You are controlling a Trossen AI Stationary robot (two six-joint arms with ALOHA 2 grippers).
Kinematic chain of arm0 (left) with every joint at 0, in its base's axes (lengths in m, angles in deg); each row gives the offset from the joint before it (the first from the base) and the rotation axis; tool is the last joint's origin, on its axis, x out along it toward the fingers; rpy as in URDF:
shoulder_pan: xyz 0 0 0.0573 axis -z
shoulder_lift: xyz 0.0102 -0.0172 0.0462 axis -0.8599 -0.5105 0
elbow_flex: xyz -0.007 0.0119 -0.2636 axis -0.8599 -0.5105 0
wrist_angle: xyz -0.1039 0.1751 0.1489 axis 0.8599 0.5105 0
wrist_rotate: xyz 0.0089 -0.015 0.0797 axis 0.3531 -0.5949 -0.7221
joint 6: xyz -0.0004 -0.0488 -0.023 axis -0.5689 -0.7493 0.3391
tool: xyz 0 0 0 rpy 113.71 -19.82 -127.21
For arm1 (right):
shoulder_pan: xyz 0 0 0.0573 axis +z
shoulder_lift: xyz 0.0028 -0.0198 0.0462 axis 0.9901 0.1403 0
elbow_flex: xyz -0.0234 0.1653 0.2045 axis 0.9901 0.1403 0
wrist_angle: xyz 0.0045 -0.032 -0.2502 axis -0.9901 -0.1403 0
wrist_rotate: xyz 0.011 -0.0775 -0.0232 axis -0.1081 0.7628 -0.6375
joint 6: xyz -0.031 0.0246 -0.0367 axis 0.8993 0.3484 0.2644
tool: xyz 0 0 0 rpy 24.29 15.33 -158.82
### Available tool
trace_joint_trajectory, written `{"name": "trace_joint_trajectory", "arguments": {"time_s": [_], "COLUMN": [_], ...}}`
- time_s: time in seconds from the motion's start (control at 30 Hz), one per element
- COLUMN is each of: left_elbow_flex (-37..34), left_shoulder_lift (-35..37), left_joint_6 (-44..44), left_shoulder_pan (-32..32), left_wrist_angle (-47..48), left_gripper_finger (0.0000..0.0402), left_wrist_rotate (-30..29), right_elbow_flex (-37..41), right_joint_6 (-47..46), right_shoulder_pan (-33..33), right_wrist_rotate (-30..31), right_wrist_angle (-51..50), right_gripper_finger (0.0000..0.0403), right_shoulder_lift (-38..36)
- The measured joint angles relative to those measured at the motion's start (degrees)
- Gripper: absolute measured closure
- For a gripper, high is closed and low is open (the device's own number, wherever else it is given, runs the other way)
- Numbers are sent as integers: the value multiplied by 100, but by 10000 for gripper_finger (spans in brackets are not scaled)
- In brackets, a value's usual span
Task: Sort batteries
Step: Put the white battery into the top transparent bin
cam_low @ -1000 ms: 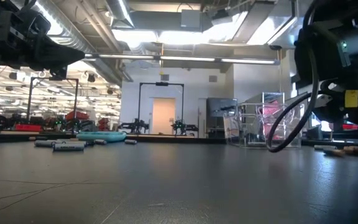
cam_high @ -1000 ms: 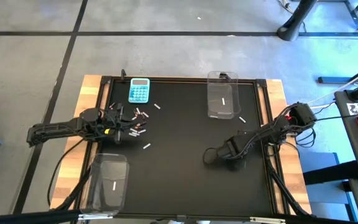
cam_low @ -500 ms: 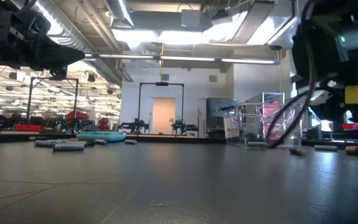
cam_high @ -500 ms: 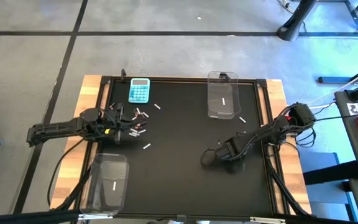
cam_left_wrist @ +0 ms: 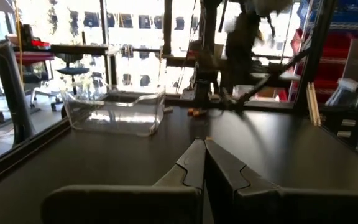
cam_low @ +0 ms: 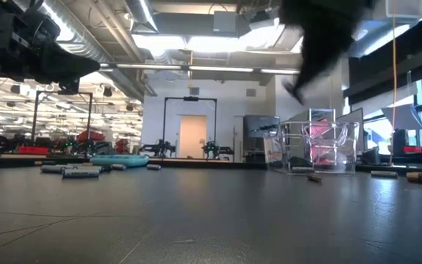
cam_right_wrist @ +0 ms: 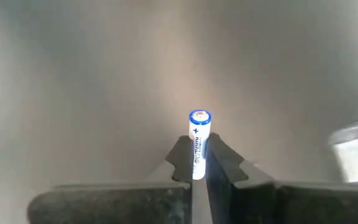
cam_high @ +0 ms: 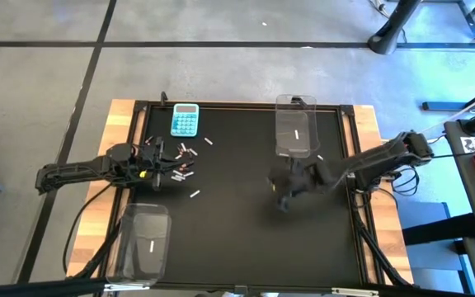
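My right gripper (cam_right_wrist: 199, 148) is shut on a white battery (cam_right_wrist: 200, 124) and hangs above the table (cam_high: 221, 231), just near of the far clear bin (cam_high: 295, 125); in the high view it is a blurred dark shape (cam_high: 285, 191). That bin holds one white battery (cam_high: 296, 134). My left gripper (cam_high: 170, 169) stays shut and level beside a cluster of loose batteries (cam_high: 184, 161) lying on the table's left half. One more battery (cam_high: 195, 195) lies alone nearer the middle. My right gripper pinches the white battery's lower body (cam_right_wrist: 198, 158) between its two fingers. The battery lies along the fingers, its plus end (cam_right_wrist: 200, 116) sticking out past the tips. The fingers slant downward, and the battery is lifted clear of the table.
A light-blue calculator (cam_high: 185, 120) lies at the far left. A second clear bin (cam_high: 143, 239) with one white battery stands at the near left. A stray battery (cam_high: 321, 157) lies near the far bin, and others (cam_low: 387, 174) show at the low view's right.
My right gripper has risen off the table and swung toward the far edge, up beside the far bin, tipping from a steep downward point to a slant. It is blurred with motion.
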Motion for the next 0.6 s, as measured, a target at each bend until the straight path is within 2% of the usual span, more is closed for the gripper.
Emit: {"name": "trace_joint_trajectory", "arguments": {"time_s": [0.1, 0.27, 0.43, 0.53, 0.6], "left_elbow_flex": [2, 1, 0, 0, 2], "left_shoulder_lift": [-29, -70, -72, -70, -69], "left_joint_6": [1, 0, 1, 0, 0], "left_shoulder_pan": [-1, 1, 1, -1, 0], "left_wrist_angle": [-2, -1, 0, -2, -2], "left_gripper_finger": [402, 402, 402, 402, 402], "left_wrist_rotate": [0, 1, 0, 0, 1], "right_elbow_flex": [-617, -1288, -1318, -1304, -1213], "right_joint_6": [493, 1032, 1423, 1631, 1786], "right_shoulder_pan": [-710, -2463, -4240, -4917, -5116], "right_wrist_rotate": [170, -502, -1249, -1559, -1707], "right_wrist_angle": [-61, -641, -1385, -1555, -1490], "right_gripper_finger": [388, 388, 388, 388, 388], "right_shoulder_lift": [-78, -33, 51, 287, 501]}}
